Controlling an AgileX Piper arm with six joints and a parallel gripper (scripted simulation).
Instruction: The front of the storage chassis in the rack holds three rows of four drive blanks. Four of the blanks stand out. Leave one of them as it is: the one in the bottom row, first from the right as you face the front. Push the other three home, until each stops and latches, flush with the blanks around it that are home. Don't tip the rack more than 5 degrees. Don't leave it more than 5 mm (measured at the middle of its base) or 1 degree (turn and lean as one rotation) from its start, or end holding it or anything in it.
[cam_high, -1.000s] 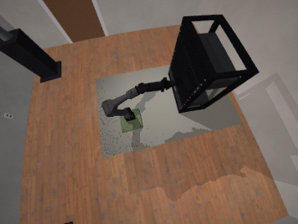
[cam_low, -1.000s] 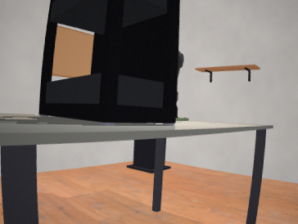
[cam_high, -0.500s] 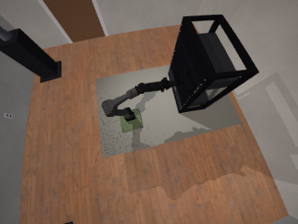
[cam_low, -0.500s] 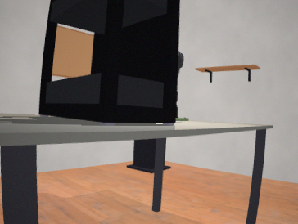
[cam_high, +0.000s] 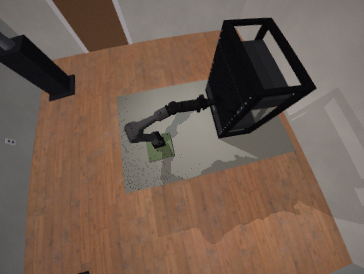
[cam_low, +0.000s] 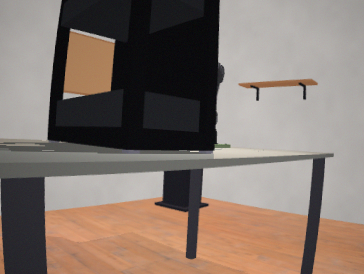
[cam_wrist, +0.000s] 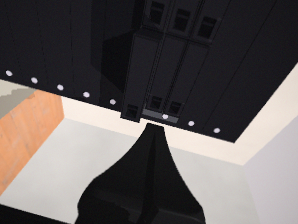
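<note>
The black rack (cam_high: 255, 75) stands on the grey table, with the storage chassis in its front face. My arm (cam_high: 170, 112) reaches out from its green base plate (cam_high: 161, 149) to that front face. My gripper (cam_high: 209, 101) is shut and empty. In the wrist view its closed tip (cam_wrist: 154, 127) is clear of the end of a drive blank (cam_wrist: 161, 75) in the middle of the row. The blank beside it (cam_wrist: 131, 75) stands out further towards me, with its side face showing. Another row of blanks (cam_wrist: 180, 20) shows beyond. From the exterior view the rack (cam_low: 135, 75) hides almost all of the arm.
A row of white dots (cam_wrist: 85, 94) runs along the rack's front rail. A black pillar (cam_high: 35, 67) stands at the table's left. A wooden wall shelf (cam_low: 278, 84) hangs behind. The table edge (cam_low: 280, 159) runs close to the rack's right side.
</note>
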